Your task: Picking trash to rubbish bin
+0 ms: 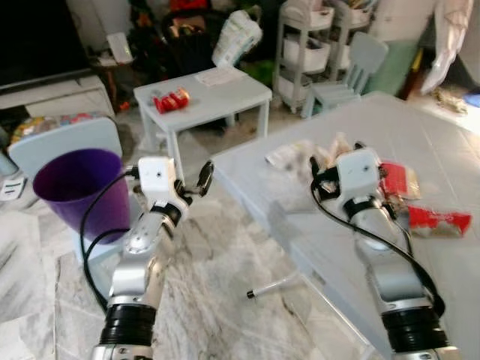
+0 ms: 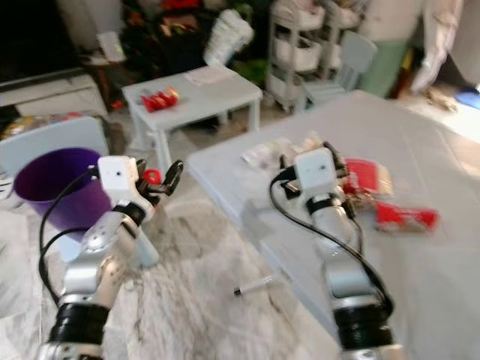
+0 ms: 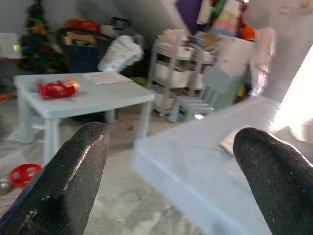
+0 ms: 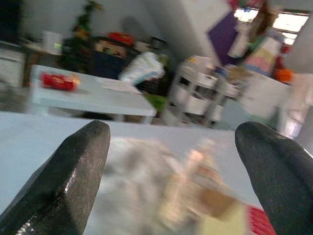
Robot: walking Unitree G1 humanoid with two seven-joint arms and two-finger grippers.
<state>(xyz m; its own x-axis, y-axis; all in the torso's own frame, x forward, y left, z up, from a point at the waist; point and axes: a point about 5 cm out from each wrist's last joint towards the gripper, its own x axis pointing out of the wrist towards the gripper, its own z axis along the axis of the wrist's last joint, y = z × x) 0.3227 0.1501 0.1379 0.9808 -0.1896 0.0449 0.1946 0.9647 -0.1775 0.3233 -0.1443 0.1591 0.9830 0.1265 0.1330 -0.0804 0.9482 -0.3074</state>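
A purple rubbish bin (image 1: 75, 187) stands on a small light-blue chair at my left. My left gripper (image 1: 198, 182) hangs open and empty between the bin and the big grey table (image 1: 420, 127), over the marble floor. My right gripper (image 4: 171, 132) is open just above the table, pointing at a blurred pile of trash: pale crumpled wrappers (image 1: 289, 154) ahead of it and red wrappers (image 1: 439, 220) to its right. Nothing is between its fingers (image 4: 73, 171).
A small white table (image 1: 206, 94) with a red packet (image 1: 171, 100) stands behind. A leg of the big table shows by its edge. A white trolley (image 1: 307, 45) and a small chair (image 1: 349, 71) stand at the back.
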